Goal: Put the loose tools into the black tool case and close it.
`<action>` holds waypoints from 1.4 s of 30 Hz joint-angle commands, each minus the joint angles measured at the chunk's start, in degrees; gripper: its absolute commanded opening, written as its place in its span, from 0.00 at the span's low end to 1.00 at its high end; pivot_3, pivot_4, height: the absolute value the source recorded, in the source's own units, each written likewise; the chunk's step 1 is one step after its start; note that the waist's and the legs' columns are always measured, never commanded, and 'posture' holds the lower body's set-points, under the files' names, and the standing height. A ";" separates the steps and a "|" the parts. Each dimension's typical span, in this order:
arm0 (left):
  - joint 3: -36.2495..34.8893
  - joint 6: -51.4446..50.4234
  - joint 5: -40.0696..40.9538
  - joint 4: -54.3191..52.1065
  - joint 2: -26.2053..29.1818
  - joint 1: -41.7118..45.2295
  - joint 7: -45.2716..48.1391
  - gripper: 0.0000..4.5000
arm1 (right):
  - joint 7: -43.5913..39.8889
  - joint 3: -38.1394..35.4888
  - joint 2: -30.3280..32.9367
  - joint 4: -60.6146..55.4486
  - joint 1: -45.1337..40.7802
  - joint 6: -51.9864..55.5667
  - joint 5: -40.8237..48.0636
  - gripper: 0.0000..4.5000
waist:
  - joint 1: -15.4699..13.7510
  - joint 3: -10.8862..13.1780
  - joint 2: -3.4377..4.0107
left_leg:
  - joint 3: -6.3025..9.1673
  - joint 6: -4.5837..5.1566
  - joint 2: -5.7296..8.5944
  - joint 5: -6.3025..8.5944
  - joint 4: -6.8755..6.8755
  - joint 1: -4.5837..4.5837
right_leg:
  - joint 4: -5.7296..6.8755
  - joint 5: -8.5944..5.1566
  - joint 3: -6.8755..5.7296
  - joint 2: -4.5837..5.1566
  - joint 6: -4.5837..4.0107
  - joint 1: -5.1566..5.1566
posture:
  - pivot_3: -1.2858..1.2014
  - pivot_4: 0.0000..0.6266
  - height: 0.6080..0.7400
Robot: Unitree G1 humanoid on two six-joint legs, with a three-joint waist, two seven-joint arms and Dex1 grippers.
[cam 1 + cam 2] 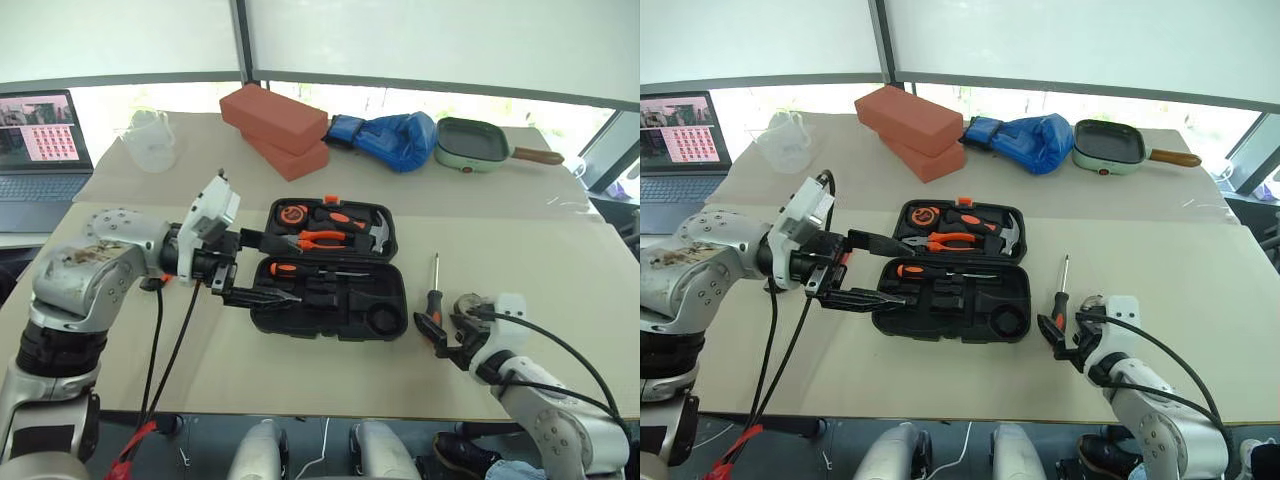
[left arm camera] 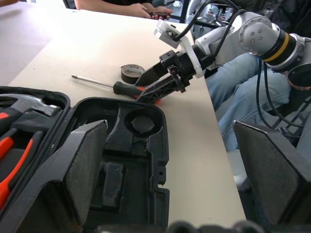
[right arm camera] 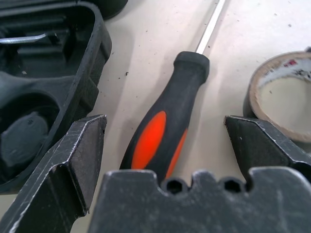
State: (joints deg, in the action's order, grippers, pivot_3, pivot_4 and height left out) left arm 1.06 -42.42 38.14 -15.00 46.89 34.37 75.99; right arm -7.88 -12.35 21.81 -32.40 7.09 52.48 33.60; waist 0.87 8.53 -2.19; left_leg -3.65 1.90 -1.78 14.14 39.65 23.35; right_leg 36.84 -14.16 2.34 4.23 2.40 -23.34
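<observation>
Now the screwdriver (image 3: 165,124) lies on the table just beside the open black tool case (image 1: 330,305), between the wide-open, empty fingers of the right gripper (image 1: 438,335). It looks light and stiff; the thick handle seems the best grip.

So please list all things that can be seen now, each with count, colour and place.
tool case: 1, black, open, table centre
pliers: 1, orange-handled, in case lid
hammer: 1, in case lid
tape measure: 1, orange-black, in case lid
screwdriver: 1, orange-black, on table right of case
tape roll: 1, dark, beside screwdriver
bricks: 2, red, stacked, far side
boxing glove: 1, blue, far side
pan: 1, green
measuring jug: 1, clear
laptop: 1, far left
left gripper: open, over case
right gripper: open, straddling screwdriver handle
</observation>
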 commanded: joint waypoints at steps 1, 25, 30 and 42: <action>-0.62 1.06 -0.17 -1.54 0.54 -0.15 -1.06 1.00 | -0.92 4.29 2.50 2.03 1.65 -1.34 -5.00 0.77 | -0.02 -0.01 -0.01 | 0.00 0.00 0.00 0.00 -0.01 -0.01 | -0.02 0.00 0.00 0.00 0.00 0.02 | 0.52 0.24 0.99; -12.03 -2.17 3.88 -11.19 6.14 -15.54 -8.68 1.00 | -55.57 3.91 38.04 5.28 -20.35 -20.41 1.99 0.26 | 0.26 0.48 0.20 | -0.09 -0.03 -0.02 0.02 -0.47 -0.10 | -0.29 -0.04 0.04 -0.01 -0.03 -0.07 | 0.52 0.24 0.99; -16.16 -3.76 6.62 -15.97 7.55 -22.01 -11.43 1.00 | -63.49 17.98 31.32 22.11 -38.94 -27.62 -6.57 0.26 | 0.36 0.59 0.12 | -0.11 -0.04 -0.06 0.01 -0.55 -0.13 | -0.56 0.08 0.03 -0.03 -0.05 -0.04 | 0.52 0.24 0.99; -19.02 -4.05 8.52 -19.90 7.74 -27.43 -18.01 1.00 | -62.20 29.30 18.47 47.33 -47.13 -43.87 -25.90 0.26 | -0.72 0.60 0.15 | -0.11 -0.12 0.11 0.00 -0.57 0.89 | -0.60 0.25 -0.07 0.18 0.10 -0.99 | 0.52 0.24 0.99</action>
State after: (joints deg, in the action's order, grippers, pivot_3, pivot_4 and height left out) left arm -16.61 -46.61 45.39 -33.05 54.01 7.21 58.36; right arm -70.79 17.87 40.05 14.32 -39.39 10.27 9.28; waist 0.14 9.13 -2.04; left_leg -3.76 1.78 -1.68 14.14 39.08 24.23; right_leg 36.24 -13.90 2.27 4.41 2.49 -24.31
